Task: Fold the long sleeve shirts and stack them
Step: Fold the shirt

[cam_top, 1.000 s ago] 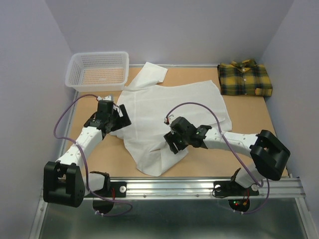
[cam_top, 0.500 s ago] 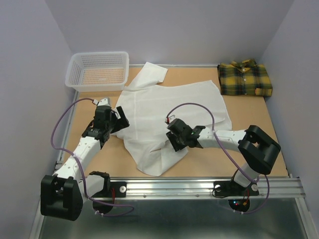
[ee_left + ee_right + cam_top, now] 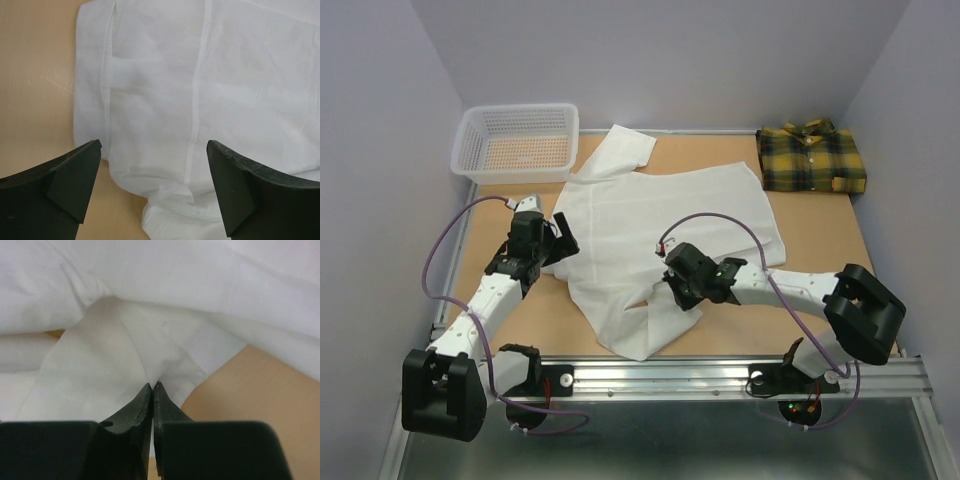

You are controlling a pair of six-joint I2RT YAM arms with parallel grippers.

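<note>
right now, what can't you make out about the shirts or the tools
Right wrist view: how many layers of the white shirt the shut right tool pinches; its tips hide that.
Left wrist view: exactly how high the open left tool is above the cloth; no side angle.
Top view: the plaid shirt's sleeves, hidden in its own folds.

White shirt (image 3: 660, 210): thin matt cloth, smooth, with stitched seams showing. Plaid shirt (image 3: 812, 160): matt woven cloth. The table (image 3: 820, 240) looks like matt tan wood. Basket (image 3: 520, 108): white plastic mesh with a faint sheen. Left gripper (image 3: 154, 145) has matt black plastic fingers (image 3: 70, 175). The rail (image 3: 670, 372) is brushed metal.
</note>
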